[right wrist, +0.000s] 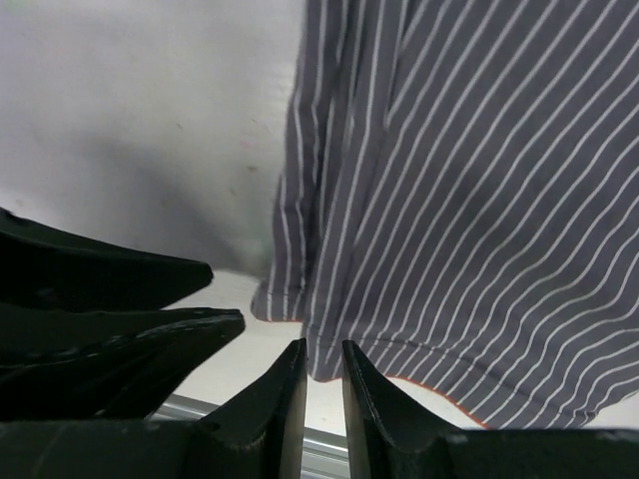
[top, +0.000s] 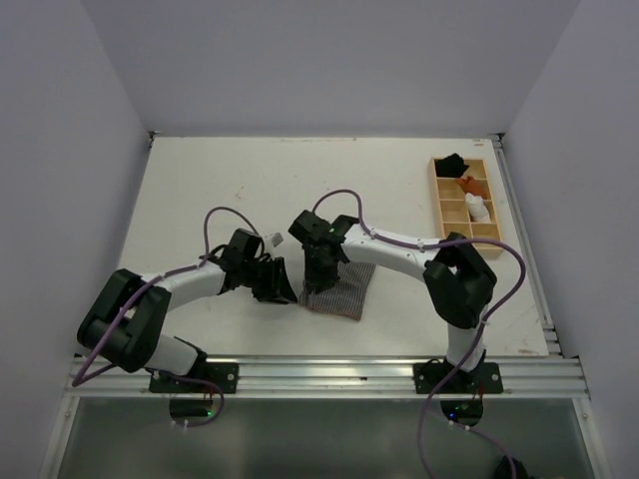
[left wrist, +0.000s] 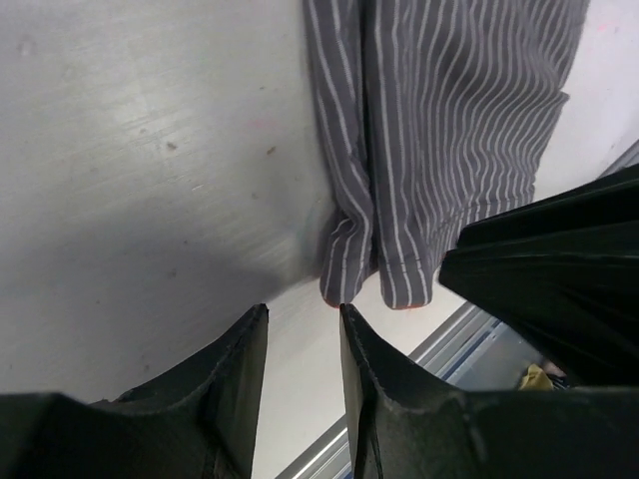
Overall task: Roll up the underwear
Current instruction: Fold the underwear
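Note:
The underwear (top: 341, 290), grey with fine white stripes and a thin orange hem, lies partly folded near the table's front middle. It also shows in the left wrist view (left wrist: 439, 130) and the right wrist view (right wrist: 469, 200). My right gripper (top: 319, 276) stands at its near-left edge; in the right wrist view the gripper (right wrist: 323, 361) has its narrow jaws slightly open and empty, just short of the hem. My left gripper (top: 281, 286) sits just left of the cloth. In the left wrist view the left gripper (left wrist: 303, 324) is slightly open and empty, just short of the folded edge.
A wooden compartment tray (top: 496, 205) at the back right holds small black, orange and white bundles. The metal rail (top: 329, 371) runs along the table's front edge, close below the cloth. The two grippers are close together; the right gripper shows in the left wrist view (left wrist: 559, 279).

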